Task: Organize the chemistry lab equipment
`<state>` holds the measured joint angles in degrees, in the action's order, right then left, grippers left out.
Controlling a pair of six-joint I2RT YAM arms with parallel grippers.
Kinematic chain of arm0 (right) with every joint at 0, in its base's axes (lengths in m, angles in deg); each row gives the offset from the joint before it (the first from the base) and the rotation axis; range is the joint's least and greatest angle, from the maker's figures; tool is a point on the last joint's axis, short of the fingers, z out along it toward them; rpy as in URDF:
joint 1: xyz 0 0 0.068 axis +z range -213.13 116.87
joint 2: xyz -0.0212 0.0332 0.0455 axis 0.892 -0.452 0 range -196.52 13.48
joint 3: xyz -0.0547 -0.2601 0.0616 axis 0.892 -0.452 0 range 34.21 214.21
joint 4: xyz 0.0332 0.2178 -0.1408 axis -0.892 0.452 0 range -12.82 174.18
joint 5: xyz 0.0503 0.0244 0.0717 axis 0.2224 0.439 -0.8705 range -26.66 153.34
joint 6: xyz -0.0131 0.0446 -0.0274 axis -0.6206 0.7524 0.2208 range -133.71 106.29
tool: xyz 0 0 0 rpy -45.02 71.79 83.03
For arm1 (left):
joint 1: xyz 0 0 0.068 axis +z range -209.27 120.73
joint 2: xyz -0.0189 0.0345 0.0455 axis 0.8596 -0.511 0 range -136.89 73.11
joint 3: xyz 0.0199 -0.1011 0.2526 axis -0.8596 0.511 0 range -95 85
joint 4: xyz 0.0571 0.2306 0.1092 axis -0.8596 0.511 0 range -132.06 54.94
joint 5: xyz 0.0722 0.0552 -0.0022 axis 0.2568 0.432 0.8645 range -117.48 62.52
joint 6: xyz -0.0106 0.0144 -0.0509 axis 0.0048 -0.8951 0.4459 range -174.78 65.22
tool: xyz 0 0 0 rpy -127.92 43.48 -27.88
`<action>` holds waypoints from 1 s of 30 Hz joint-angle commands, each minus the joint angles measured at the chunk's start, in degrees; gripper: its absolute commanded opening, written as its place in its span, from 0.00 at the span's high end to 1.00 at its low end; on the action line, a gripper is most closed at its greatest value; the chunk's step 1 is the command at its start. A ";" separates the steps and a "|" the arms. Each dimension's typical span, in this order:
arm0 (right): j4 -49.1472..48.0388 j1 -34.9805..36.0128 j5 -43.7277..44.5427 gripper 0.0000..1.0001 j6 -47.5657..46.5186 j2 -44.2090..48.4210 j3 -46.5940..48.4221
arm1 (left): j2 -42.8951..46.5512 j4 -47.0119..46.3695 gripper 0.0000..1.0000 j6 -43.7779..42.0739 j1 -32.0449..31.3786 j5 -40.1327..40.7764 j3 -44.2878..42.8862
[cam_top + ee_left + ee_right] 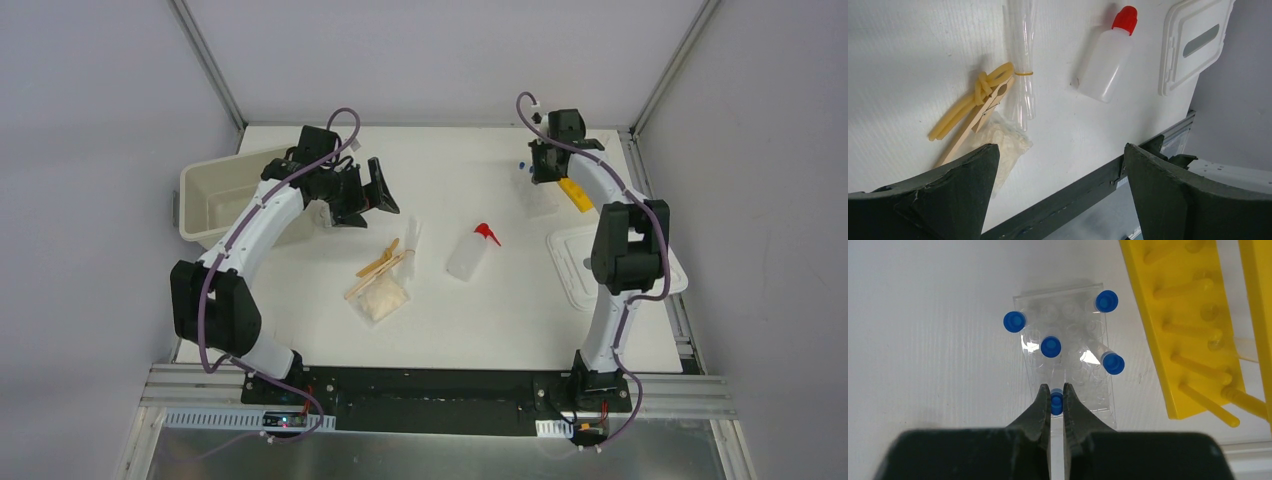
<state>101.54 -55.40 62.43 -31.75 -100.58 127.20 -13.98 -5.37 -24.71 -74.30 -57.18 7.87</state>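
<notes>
Right gripper (pixel 1056 389) closed above blue-capped tube (pixel 1056 403)

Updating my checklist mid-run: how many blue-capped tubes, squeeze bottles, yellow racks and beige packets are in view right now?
blue-capped tubes: 5
squeeze bottle: 1
yellow rack: 1
beige packet: 1
Total: 8
</notes>
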 commanded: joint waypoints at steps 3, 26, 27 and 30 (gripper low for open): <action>1.49 -0.27 -1.22 0.90 -1.16 -2.96 6.62 | -0.17 1.21 0.01 -8.33 -0.05 4.42 -3.48; 10.57 1.92 -12.61 0.12 3.15 15.65 4.51 | -15.41 21.67 0.13 -79.97 0.53 18.18 -23.90; 10.80 1.98 -13.00 0.11 3.37 16.29 4.08 | -17.00 22.16 0.14 -81.90 0.52 18.85 -24.90; 11.70 1.94 -14.03 0.11 4.10 17.98 2.72 | -21.34 23.17 0.21 -88.10 0.52 22.06 -27.17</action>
<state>110.54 -53.63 51.33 -29.65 -86.11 131.71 -31.31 12.66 -99.44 -74.17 -39.73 -15.84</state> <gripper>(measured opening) 0.889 0.823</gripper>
